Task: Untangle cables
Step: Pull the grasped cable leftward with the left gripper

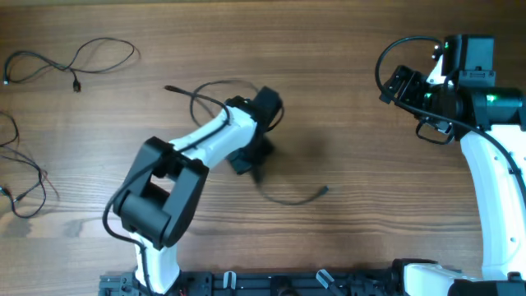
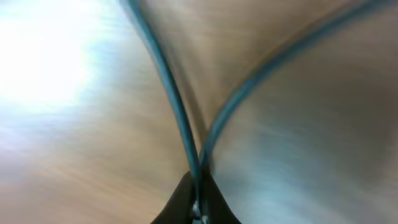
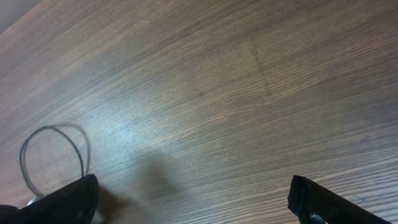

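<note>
One thin black cable (image 1: 289, 200) lies mid-table, loops under my left arm and ends in a plug right of centre. My left gripper (image 1: 251, 167) is down on it mid-table. The left wrist view is blurred, but two strands of this cable (image 2: 166, 87) meet in a V and pass into my left gripper (image 2: 198, 186), whose jaws are pressed together on them. Two more cables lie apart: one at the top left (image 1: 78, 59), another at the left edge (image 1: 29, 182). My right gripper (image 1: 401, 85) hovers open at the top right, holding nothing.
In the right wrist view the right gripper (image 3: 196, 200) spreads wide over bare wood, with a thin cable loop (image 3: 53, 155) at the lower left. The right arm's own thick wiring (image 1: 386, 57) arcs beside its wrist. A black rail (image 1: 271, 284) lines the near table edge.
</note>
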`<state>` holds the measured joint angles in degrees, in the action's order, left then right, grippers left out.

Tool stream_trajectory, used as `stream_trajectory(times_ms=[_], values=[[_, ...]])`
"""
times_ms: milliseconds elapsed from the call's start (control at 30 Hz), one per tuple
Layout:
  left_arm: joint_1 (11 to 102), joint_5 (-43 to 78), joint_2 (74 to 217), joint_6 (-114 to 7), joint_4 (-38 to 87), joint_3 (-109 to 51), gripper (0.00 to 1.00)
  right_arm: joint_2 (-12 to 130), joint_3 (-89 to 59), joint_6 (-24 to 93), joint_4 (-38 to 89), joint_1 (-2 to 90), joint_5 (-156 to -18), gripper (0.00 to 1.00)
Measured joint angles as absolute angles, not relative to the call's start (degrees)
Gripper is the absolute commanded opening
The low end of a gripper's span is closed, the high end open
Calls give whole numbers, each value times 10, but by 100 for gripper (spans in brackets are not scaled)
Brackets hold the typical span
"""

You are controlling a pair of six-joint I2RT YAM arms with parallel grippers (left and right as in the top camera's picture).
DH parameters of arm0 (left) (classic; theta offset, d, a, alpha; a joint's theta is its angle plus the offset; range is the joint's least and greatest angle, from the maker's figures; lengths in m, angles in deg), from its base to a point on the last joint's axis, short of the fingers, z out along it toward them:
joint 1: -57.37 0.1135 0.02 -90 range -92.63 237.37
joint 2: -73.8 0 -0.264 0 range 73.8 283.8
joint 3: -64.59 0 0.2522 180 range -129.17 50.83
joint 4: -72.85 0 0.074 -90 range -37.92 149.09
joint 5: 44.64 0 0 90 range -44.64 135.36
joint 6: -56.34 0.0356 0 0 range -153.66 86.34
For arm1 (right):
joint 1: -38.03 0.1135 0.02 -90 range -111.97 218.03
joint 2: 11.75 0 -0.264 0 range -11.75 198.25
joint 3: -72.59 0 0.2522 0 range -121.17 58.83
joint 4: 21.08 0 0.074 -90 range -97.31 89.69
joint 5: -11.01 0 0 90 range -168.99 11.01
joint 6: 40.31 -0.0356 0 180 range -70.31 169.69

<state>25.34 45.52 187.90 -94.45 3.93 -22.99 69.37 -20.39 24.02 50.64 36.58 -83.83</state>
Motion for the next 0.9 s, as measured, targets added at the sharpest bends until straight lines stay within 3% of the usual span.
stream_trajectory(times_ms=[133,300,467,733,900], values=[[381,566,1866,-940,-37,-239,4,694,-204,240,506,366,-838,100],[541,600,1758,-877,2,-262,4,694,-204,240,506,366,-838,100],[650,582,1738,-870,-2,-266,4,694,-204,240,506,366,-838,100],[714,559,1738,-978,29,-266,4,694,-204,240,515,366,-838,100],[718,569,1738,-1060,-24,-261,4,694,-204,240,523,366,-838,100]])
